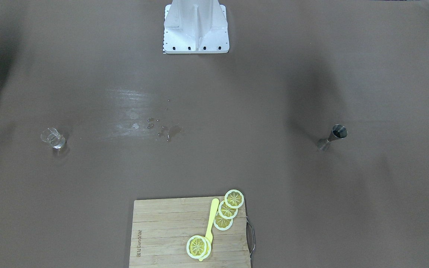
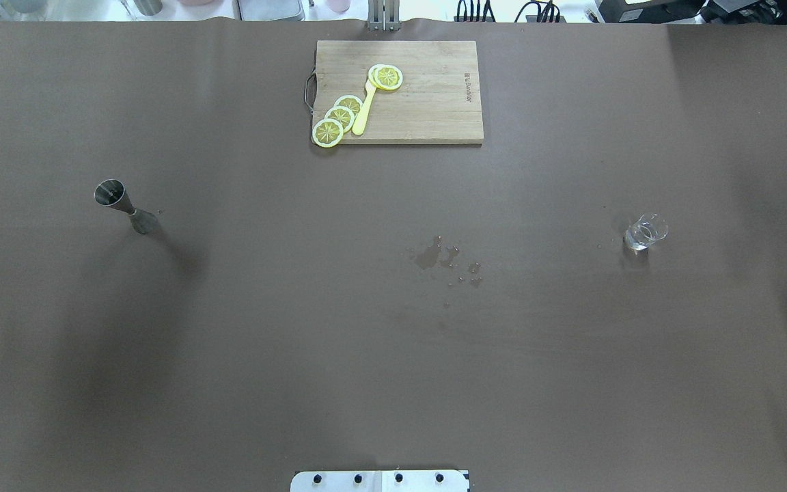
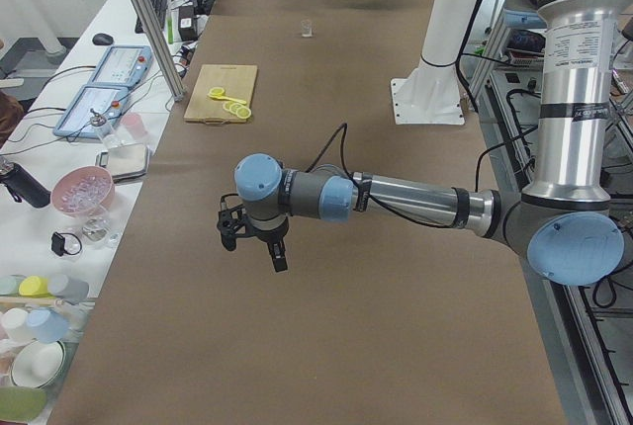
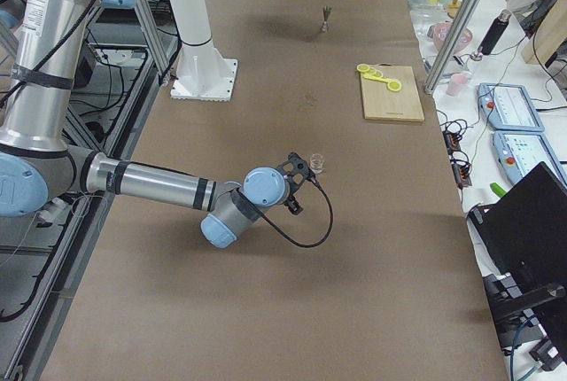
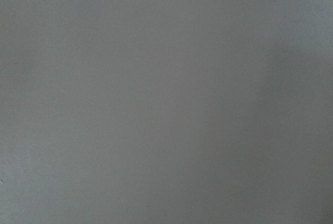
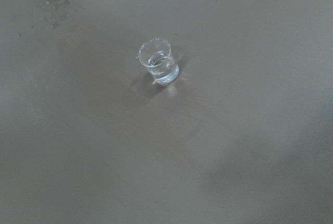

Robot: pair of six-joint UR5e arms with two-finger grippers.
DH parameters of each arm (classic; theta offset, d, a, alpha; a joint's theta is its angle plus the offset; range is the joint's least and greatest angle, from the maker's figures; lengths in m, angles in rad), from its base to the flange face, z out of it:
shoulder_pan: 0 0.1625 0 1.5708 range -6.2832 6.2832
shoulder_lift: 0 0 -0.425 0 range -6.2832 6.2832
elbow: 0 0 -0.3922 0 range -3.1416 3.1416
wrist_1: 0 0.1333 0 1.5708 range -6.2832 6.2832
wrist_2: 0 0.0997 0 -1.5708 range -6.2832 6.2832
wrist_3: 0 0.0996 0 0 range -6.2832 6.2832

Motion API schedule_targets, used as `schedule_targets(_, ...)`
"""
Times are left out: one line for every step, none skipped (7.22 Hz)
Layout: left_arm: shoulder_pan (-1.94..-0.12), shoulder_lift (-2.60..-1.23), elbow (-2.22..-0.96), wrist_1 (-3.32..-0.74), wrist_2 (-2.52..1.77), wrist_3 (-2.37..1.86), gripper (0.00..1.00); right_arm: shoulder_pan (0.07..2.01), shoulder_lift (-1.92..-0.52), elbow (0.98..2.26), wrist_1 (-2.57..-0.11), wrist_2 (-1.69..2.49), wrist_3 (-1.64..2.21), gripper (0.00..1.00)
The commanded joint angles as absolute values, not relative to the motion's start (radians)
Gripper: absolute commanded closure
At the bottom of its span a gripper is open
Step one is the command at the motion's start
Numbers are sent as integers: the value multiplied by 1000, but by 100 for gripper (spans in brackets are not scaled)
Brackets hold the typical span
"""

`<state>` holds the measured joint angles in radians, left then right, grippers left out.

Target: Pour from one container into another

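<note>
In the overhead view the steel jigger (image 2: 126,206) stands upright at the left of the table (image 2: 298,355), with nothing around it. It is stiff, light and smooth. It is tall for its small foot, so I judge that a nudge would tip it. If it needs steadying, the narrow waist is the place to hold it.

At the upper middle lies a cutting board (image 2: 427,102) with lemon slices (image 2: 339,117) and a yellow knife (image 2: 364,113) on its left part. A brand mark is burnt in near its right edge, but the letters are too small to read. Below the board, at mid-frame, is a small wet spill (image 2: 429,256).

At the right, well apart from the jigger, the glass cup (image 2: 645,232) stands upright with a little clear liquid in it. It is light, hard, slippery and breakable. I would grip it across the side wall, above the thick base and under the rim, firmly but without a hard squeeze.

The left gripper (image 3: 252,239) hangs over bare table at the middle left of the left side view. It is wide open. The right gripper (image 4: 299,171) sits just beside the cup in the right side view, and it is wide open too. Its wrist camera shows the cup standing free.
</note>
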<state>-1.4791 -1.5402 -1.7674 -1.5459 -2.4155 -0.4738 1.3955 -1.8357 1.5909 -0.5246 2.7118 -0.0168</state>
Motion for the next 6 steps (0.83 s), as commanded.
schedule_targets(-1389,-1534,-1891,-1549,-2408,-698,1,1393,-1783,1464,-341,2711,-56,0)
schedule_targets(-1332,-1537,-1964,-1549,-2405,-844,1,1390,-1743,1410,-325,2706,-93,0)
schedule_targets(-1286,-1545,-2009,-1549,-2404,-962,1,1385,-1679,1363,-322,2706,-116,0)
schedule_targets(-1257,-1548,-2041,-1549,-2405,-1024,1,1358,-1654,1358,-316,2689,-118,0)
schedule_targets(-1232,-1552,-2066,-1551,-2404,-1067,1,1324,-1640,1356,-286,2657,-120,0)
schedule_targets(-1191,-1569,-2086,-1571,-2402,-1144,1,1266,-1629,1344,-202,2590,-121,0)
